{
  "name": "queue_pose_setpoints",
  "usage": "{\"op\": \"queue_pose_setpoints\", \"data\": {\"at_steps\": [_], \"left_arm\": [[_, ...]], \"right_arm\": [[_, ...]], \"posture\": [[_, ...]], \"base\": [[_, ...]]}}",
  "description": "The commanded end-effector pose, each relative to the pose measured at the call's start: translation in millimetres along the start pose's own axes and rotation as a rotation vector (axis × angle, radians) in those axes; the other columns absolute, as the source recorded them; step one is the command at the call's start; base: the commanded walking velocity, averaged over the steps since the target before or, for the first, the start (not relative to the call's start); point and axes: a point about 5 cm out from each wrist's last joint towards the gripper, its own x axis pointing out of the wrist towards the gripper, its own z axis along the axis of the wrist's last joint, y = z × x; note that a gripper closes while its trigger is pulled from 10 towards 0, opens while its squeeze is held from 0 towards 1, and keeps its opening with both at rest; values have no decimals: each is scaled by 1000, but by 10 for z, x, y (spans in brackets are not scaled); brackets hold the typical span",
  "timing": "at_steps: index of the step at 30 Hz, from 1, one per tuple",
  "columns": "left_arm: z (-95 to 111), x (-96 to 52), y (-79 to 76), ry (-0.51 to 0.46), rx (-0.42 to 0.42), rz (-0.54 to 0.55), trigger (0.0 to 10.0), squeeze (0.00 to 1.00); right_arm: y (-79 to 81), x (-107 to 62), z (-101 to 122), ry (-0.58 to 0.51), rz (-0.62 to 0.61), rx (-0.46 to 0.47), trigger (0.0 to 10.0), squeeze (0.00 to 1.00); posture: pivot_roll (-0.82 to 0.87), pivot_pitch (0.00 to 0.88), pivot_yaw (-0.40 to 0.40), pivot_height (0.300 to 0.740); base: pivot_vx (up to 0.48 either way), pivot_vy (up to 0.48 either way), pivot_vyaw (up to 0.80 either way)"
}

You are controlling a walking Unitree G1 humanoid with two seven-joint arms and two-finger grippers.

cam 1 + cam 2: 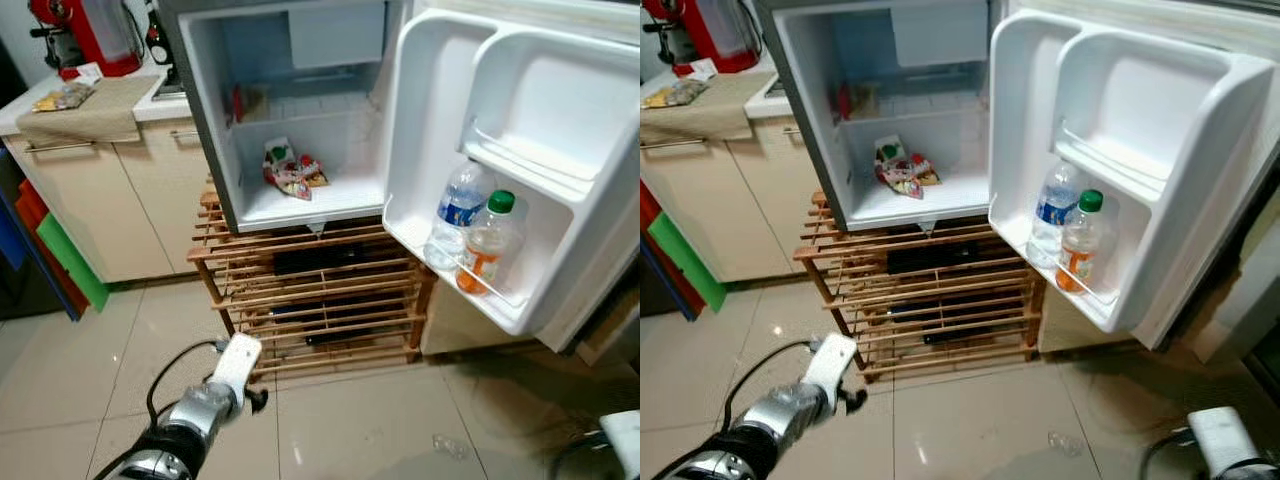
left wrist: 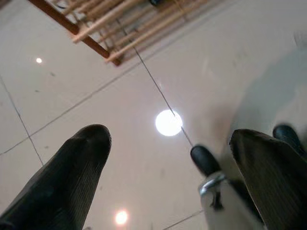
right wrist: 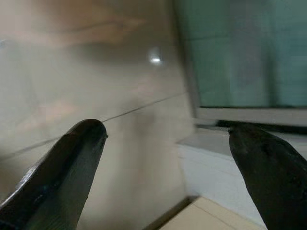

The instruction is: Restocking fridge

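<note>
Tiled floor [image 2: 96,96] under both spread, empty tools, left tool [image 2: 168,177], right tool [image 3: 163,167]; fridge [image 1: 300,120] stands open.

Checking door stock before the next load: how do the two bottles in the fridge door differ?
The water bottle holds clear contents under a blue label; the juice bottle has a green cap and orange contents. The water bottle stands nearer the fridge body, the juice bottle nearer the door's outer edge. Both stand upright in the same door shelf.
</note>
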Motion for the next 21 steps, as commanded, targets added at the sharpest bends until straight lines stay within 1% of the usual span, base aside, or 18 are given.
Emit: {"op": "queue_pose_setpoints", "data": {"at_steps": [1, 2, 3, 4, 5, 6, 7, 8, 9, 11, 12, 15, 16, 17, 19, 20, 21], "left_arm": [[-89, 12, -47, 26, 64, -47, 10000, 0], [-89, 12, -47, 26, 64, -47, 10000, 0], [-158, 18, -83, 49, 57, -71, 10000, 0], [-185, 20, -93, 56, 61, -76, 10000, 0], [-185, 20, -93, 56, 61, -76, 10000, 0], [-223, 23, -108, 66, 61, -85, 10000, 0], [-234, 23, -110, 69, 59, -87, 10000, 0], [-234, 23, -110, 69, 59, -87, 10000, 0], [-256, 24, -111, 73, 38, -85, 10000, 0], [-280, 23, -111, 78, -12, -86, 10000, 0], [-286, 23, -111, 78, -28, -88, 10000, 0], [-328, 7, -29, 80, -51, -65, 10000, 0], [-376, -4, 16, 91, -58, -55, 10000, 0], [-410, -10, 28, 99, -59, -54, 10000, 0], [-463, -18, 44, 113, -47, -52, 10000, 0], [-463, -18, 44, 113, -47, -52, 10000, 0], [-483, -21, 51, 119, -39, -50, 10000, 0]], "right_arm": [[-180, -6, 272, -107, -95, 99, 10000, 0], [-180, -6, 272, -107, -95, 99, 10000, 0], [-264, -53, 555, -214, -144, 137, 10000, 0], [-285, -82, 681, -258, -163, 141, 10000, 0], [-285, -82, 681, -258, -163, 141, 10000, 0], [-283, -160, 955, -368, -185, 171, 10000, 0], [-269, -202, 1082, -416, -192, 183, 10000, 0], [-269, -202, 1082, -416, -192, 183, 10000, 0], [-219, -293, 1322, -518, -184, 202, 10000, 0], [-161, -376, 1507, -603, -165, 205, 10000, 0], [-145, -397, 1553, -626, -158, 209, 10000, 0], [-39, -508, 1763, -707, -45, 257, 10000, 0], [85, -580, 1879, -733, 61, 276, 10000, 0], [189, -641, 1948, -750, 144, 292, 10000, 0], [358, -750, 2047, -769, 274, 309, 10000, 0], [358, -750, 2047, -769, 274, 309, 10000, 0], [424, -795, 2082, -775, 323, 312, 10000, 0]], "posture": [[-213, 0, 85, 740], [-213, 0, 85, 740], [-215, 0, 87, 740], [-217, 0, 92, 740], [-217, 0, 92, 740], [-215, 0, 95, 740], [-214, 0, 96, 740], [-214, 0, 96, 740], [-212, 0, 97, 740], [-205, 0, 89, 740], [-205, 0, 89, 740], [-186, 0, 74, 740], [-183, 0, 70, 740], [-179, 0, 69, 740], [-178, 0, 69, 740], [-178, 0, 69, 740], [-177, 0, 71, 740]], "base": [[0, 0, 0], [0, 0, 0], [0, 0, 0], [0, 0, 0], [0, 0, 0], [0, 0, 0], [0, 0, 0], [0, 0, 0], [0, 0, 0], [0, 0, 0], [0, 0, 0], [0, 0, 0], [0, 0, 0], [0, 0, 0], [0, 0, 0], [0, 0, 0], [0, 0, 0]]}}
